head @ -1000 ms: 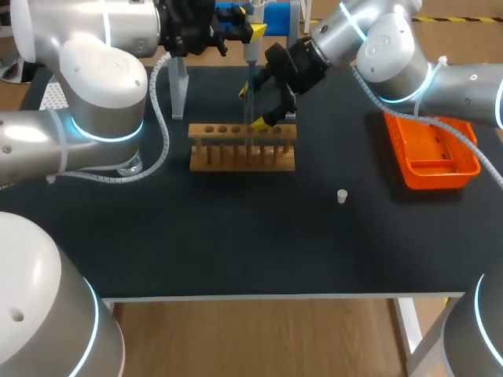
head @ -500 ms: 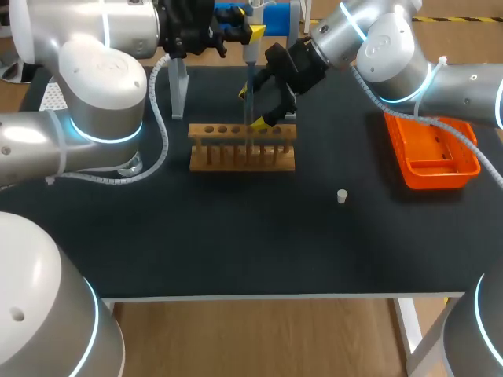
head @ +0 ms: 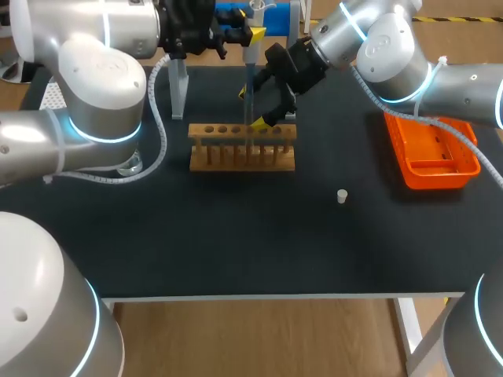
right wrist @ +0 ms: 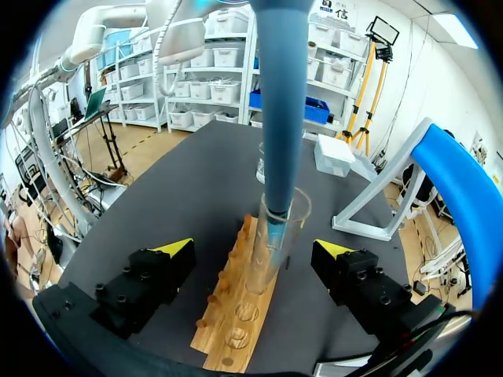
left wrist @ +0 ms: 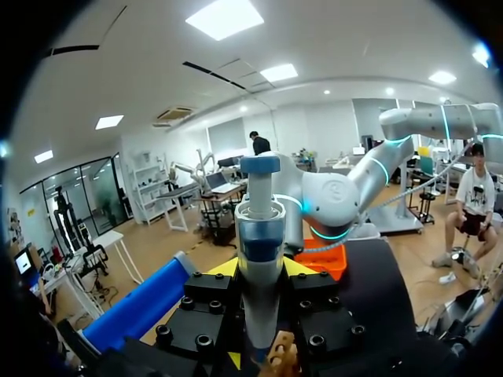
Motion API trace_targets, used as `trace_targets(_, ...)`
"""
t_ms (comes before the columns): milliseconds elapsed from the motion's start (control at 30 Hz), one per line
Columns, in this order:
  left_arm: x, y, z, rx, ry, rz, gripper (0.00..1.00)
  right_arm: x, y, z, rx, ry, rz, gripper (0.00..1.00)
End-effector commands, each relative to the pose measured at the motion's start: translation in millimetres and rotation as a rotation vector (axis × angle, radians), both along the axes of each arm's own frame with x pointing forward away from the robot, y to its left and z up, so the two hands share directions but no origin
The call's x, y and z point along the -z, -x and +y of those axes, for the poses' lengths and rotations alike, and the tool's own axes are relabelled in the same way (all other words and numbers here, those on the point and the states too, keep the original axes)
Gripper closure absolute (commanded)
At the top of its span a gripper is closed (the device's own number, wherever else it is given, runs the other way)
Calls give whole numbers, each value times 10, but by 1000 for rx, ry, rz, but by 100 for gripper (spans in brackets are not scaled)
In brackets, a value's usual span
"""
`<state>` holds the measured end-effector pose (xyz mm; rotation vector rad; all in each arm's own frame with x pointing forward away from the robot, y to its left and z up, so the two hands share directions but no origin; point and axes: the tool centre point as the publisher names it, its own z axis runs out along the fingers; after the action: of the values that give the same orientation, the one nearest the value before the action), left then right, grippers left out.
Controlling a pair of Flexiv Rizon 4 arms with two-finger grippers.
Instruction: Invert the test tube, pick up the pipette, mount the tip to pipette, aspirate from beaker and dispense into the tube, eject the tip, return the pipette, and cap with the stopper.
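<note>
At the back of the black table (head: 236, 251), the left gripper (head: 250, 35) is clamped on the pipette (head: 250, 53) and holds it upright above the wooden rack (head: 242, 149). The right gripper (right wrist: 255, 250) straddles the test tube (right wrist: 277, 236) with its jaws spread wide, neither finger touching the glass.

The orange tray (head: 431, 153) sits well apart at the right. The tube stands in a rack hole, leaning slightly, and the pipette's lower end is inside its mouth. The stopper (head: 342, 195) lies alone on the table, in front of the rack and to its right.

Assessed step: dispensing into the tube.

Risks:
- The tube is unsupported, so a sideways drift of the pipette could press the tip on the rim, tilting the tube or shifting the rack.
- A tip binding in the mouth could drag the tube up on withdrawal.
</note>
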<state>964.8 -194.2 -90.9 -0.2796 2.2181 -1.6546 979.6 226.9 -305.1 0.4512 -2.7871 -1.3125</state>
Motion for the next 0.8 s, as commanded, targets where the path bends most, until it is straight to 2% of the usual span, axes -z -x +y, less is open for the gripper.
trace_targets(33,-17,-27,13,11,-5,4,100,-12,-1,-10,-2,3,1,0)
trace_targets(800,-16,-61,-39,45,-23,30,100,-12,-1,-10,-2,3,1,0)
